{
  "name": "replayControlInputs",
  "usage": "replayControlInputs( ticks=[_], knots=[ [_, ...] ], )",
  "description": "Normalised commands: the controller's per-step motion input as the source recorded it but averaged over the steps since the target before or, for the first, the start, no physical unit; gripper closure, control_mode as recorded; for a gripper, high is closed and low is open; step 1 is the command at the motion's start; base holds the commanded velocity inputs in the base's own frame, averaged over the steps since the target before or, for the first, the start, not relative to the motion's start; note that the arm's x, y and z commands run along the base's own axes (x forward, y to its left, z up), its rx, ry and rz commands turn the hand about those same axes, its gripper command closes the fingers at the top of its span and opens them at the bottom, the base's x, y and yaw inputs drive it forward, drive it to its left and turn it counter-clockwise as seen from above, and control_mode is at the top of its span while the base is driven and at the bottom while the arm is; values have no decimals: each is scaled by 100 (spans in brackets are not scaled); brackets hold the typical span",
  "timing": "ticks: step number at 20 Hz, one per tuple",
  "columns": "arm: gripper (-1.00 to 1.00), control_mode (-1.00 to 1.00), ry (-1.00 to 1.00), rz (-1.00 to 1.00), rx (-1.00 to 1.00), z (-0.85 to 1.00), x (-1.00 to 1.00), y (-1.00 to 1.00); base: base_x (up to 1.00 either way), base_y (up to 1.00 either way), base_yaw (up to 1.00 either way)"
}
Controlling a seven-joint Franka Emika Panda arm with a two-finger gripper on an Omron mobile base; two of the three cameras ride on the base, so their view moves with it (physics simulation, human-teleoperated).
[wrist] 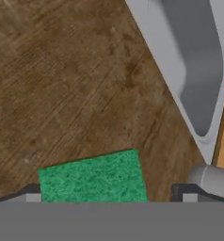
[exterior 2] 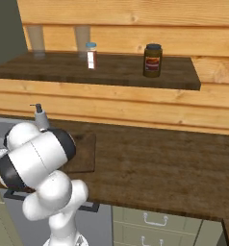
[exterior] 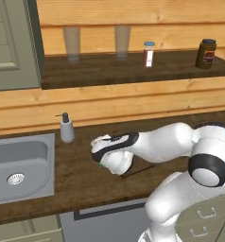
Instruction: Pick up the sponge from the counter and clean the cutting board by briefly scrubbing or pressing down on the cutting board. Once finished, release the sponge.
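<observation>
The bright-green sponge (wrist: 92,178) lies flat on dark wood. My gripper (wrist: 107,193) is open and straddles it. The left fingertip (wrist: 28,192) is close to the sponge's edge, while the right one stands off it with a gap. In the left base view the hand (exterior: 105,153) hangs low over the counter (exterior: 76,179), just right of the sink, and a sliver of green sponge (exterior: 100,165) peeks out beneath it. The cutting board (exterior 2: 85,153) lies on the counter behind my arm, which hides most of it. I cannot tell whether the sponge rests on the board or beside it.
The steel sink (exterior: 22,165) is set into the counter left of the hand, and a grey soap dispenser (exterior: 66,127) stands behind it. The higher shelf carries two glasses, a small shaker (exterior: 149,54) and a dark jar (exterior: 206,53). Drawers sit below the counter at right.
</observation>
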Motion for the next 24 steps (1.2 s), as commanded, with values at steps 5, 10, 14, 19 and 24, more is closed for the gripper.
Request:
replayControlInputs(
  ticks=[5, 10, 14, 19, 24],
  knots=[
    [-100, -100, 0, 11, -18, 75, 0, -38, 0, 0, 0],
    [-100, -100, 0, 5, -19, 99, 0, -24, 0, 0, 0],
    [-100, -100, 0, 5, -12, 100, 0, -37, 0, 0, 0],
    [-100, -100, 2, 6, -4, 100, 0, -42, 0, 0, 0],
    [-100, -100, 23, 2, 7, 100, 0, -43, 0, 0, 0]
  ],
)
